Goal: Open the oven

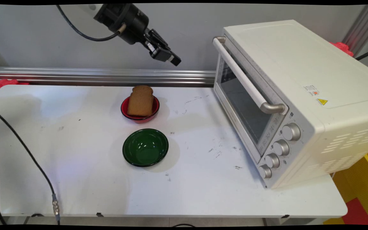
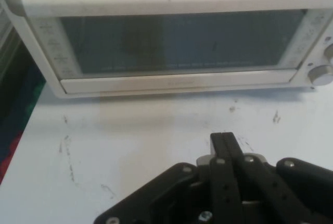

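Two fingers pressed together, nothing between them: gripper [image 1: 175,60] hangs high over the table's far side, well above the surface, tilted down toward the toaster oven [image 1: 299,95]. Hand view confirms it, the gripper [image 2: 223,139] tips meet in a single black stub pointing at the oven's [image 2: 171,41] glass door, door closed, handle [image 2: 171,0] running across the top of it. Nearest thing below the gripper is a red bowl [image 1: 140,117] with a slice of brown bread [image 1: 141,100] standing in it, leaning against the far rim. Just in front of that, nearer the camera, a green bowl [image 1: 145,147], nothing in it, apart from the red one. Oven sits on the right of the white table [image 1: 75,179], angled, four knobs [image 1: 281,147] down its right front. Black cable [image 1: 27,153] trails across the table's left side to a connector at the near edge.
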You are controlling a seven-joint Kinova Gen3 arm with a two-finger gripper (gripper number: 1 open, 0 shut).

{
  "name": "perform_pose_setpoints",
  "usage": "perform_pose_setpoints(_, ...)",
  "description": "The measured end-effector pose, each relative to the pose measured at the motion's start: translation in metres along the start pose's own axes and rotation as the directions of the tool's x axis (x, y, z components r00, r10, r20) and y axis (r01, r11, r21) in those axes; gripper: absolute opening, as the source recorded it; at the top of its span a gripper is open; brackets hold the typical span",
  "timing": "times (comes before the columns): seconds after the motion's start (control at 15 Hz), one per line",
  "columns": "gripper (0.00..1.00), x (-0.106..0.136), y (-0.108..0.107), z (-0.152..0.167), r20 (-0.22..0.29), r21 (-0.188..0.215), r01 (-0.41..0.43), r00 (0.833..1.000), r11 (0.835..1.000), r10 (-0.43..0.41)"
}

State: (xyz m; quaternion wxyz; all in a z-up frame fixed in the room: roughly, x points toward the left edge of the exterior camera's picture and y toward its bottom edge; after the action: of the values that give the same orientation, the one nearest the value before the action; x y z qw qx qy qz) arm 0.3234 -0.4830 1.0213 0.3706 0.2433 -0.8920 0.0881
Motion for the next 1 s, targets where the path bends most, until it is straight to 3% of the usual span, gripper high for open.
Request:
perform_pose_setpoints(0.4, 0.0, 0.031, -0.002, 0.019, -0.002, 0.004, 0.003, 1.0, 1.0, -0.003)
perform_pose_setpoints(1.0, 0.0, 0.089, 0.012, 0.061, -0.005, 0.004, 0.016, 1.0, 1.0, -0.016)
